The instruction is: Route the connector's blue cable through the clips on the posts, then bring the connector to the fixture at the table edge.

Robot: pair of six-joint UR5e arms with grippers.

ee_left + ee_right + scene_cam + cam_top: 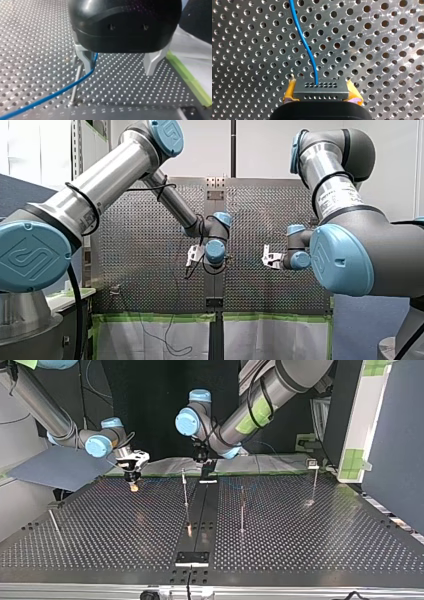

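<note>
Connector (pixel 321 90) is clamped between the yellow pads (pixel 290 91) of the right gripper (pixel 322 96) and held above the perforated table (pixel 382 37). Its blue cable (pixel 303 40) leaves the connector face and runs ahead over the holes. The left gripper (pixel 119 71) is spread wide. The cable lies unpinched along the inner side of one finger (pixel 86 58), just beside a thin post (pixel 76 82).

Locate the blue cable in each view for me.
Front view: not discernible.
Top view: too faint to place.
Left wrist view: blue cable trails from one finger of my left gripper, past a post.
Right wrist view: runs ahead from the connector in my right gripper.
Shared landmark: perforated table.
</note>
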